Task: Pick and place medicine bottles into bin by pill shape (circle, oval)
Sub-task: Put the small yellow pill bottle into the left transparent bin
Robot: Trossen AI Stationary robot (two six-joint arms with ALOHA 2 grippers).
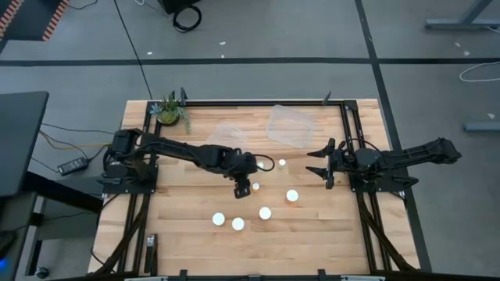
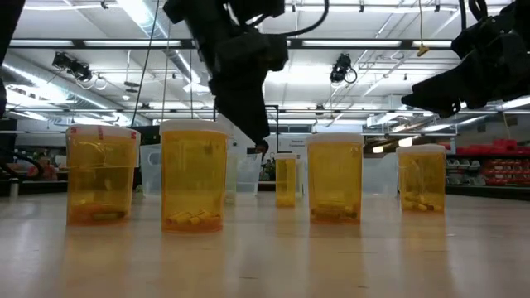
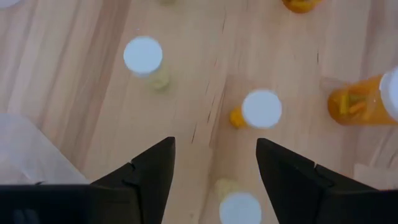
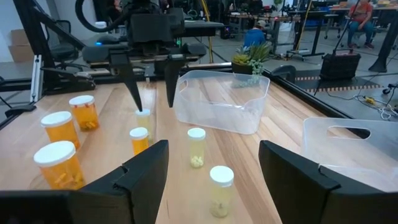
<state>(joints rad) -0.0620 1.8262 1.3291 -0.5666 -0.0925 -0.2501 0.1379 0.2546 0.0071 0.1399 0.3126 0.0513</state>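
Left pincer [image 1: 243, 190] is partly open and empty, hovering over a small medicine bottle [image 1: 255, 187] mid-surface [image 1: 187, 234], the other bottles scattered nearby. Judgement: centre the cap between the fingers, drop straight, close below the cap, avoid neighbours. Right pincer [image 1: 324, 161] is open, empty, parked at the right edge. Bins [image 1: 291, 125] are at the far side.

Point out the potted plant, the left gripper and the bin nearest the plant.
potted plant [image 1: 169, 110], high view, on its leaves
left gripper [image 1: 242, 190], high view, midway between its fingertips
clear bin [image 1: 223, 134], high view, on its rim
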